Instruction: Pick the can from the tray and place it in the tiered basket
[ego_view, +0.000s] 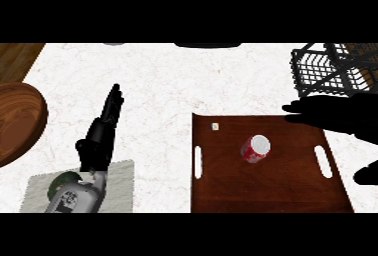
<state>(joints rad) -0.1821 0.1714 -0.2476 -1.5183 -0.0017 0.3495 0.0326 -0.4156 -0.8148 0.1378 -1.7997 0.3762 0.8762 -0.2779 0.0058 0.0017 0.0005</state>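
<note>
A red can with a white top (255, 148) stands upright near the middle of the dark brown tray (221, 190). The black wire tiered basket (332, 70) stands at the counter's far right. My right hand (336, 116) shows as a dark shape over the tray's far right corner, fingers stretched out toward the left, above and to the right of the can and apart from it. My left hand (103, 127) rests open at the left, fingers straight and pointing away from me, holding nothing.
A round wooden board (15, 125) lies at the left edge. A small white bit (215, 127) sits on the tray's far left part. A grey mat (122, 175) lies under my left forearm. Bare white counter spreads between left hand and tray.
</note>
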